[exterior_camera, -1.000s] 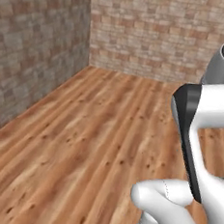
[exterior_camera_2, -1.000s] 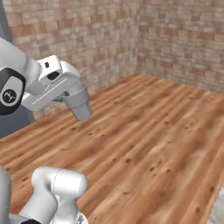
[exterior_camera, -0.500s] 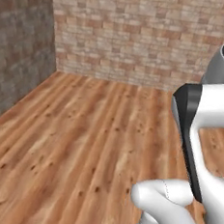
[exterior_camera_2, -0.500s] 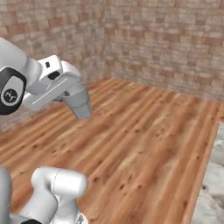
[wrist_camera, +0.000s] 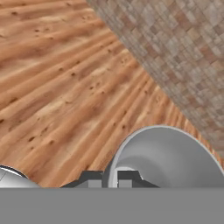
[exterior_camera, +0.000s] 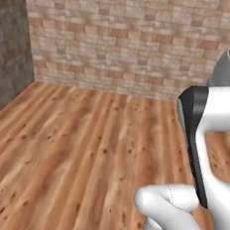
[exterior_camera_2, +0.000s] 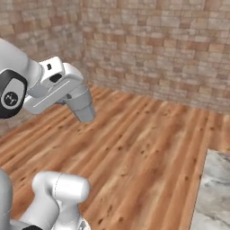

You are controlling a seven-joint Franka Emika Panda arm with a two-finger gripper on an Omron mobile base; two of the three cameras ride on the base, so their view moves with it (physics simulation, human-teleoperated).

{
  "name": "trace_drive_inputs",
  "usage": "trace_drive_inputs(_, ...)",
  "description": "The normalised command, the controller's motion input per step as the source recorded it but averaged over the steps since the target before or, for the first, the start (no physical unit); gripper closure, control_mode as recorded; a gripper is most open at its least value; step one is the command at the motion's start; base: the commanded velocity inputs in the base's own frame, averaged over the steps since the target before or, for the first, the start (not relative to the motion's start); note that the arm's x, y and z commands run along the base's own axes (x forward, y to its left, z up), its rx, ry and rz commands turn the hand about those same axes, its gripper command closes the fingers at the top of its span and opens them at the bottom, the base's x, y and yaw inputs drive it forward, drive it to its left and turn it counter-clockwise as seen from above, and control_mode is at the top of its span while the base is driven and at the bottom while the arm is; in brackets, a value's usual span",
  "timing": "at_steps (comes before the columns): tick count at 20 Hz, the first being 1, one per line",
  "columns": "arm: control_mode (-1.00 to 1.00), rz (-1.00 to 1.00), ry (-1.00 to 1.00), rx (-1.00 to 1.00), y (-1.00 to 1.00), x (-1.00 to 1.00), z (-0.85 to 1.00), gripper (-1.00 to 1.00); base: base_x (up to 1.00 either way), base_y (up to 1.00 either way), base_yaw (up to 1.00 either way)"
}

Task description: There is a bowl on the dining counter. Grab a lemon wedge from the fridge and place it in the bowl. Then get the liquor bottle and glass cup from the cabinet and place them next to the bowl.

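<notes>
The robot's gripper (wrist_camera: 107, 181) is open and holds nothing. No fridge or lemon wedge is in sight — only warm brown wooden plank floor (exterior_camera: 73, 158) below the brick wall (exterior_camera: 119, 38), and a grey marble surface. A wedge is probably light, soft, slippery — pinch its rind gently.

Lighting is even and fairly bright, diffuse with no clear source; the wooden floor (exterior_camera: 73, 153) carries no cast shadows or glare; the brick wall (exterior_camera: 119, 38) looks soft and low-resolution; rendered edges appear slightly blurred throughout.
</notes>
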Motion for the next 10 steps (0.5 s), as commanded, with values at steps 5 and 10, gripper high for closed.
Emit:
trace_drive_inputs(5, 1.0, 0.0, 0.0, 0.0, 0.0, 0.0, 0.0, 1.0, 1.0, 0.0, -0.18)
trace_drive_inputs(10, 1.0, 0.0, 0.0, 0.0, 0.0, 0.0, 0.0, 1.0, 1.0, 0.0, -0.23)
